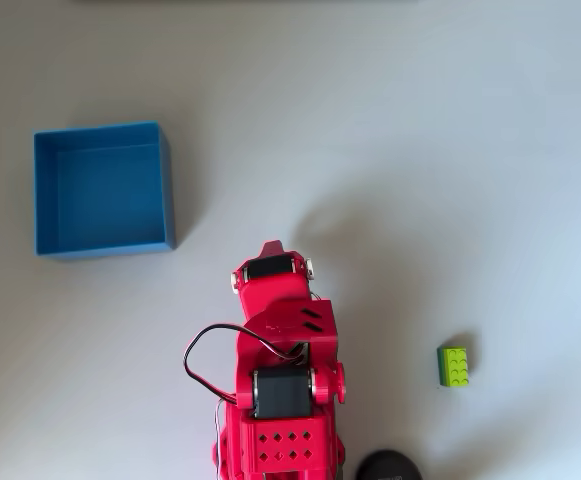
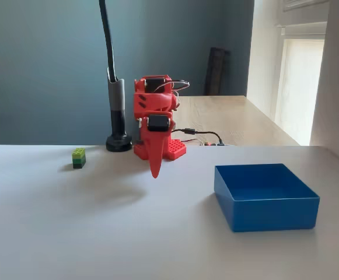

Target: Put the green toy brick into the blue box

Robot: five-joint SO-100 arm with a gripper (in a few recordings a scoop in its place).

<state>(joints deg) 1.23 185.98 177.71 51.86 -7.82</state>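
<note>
The red arm's gripper [image 2: 155, 169] hung pointing down over the white table [image 1: 420, 150], fingers looking pressed together, nothing in them. From the arm in the overhead view, the green toy brick [image 1: 454, 365] sat on the table at about 3 o'clock — well apart from the blue box [image 1: 103, 190], up at 10 o'clock.

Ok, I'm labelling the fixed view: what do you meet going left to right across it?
green toy brick → black lamp stand → red arm with its tool pointing down → blue box.
</note>
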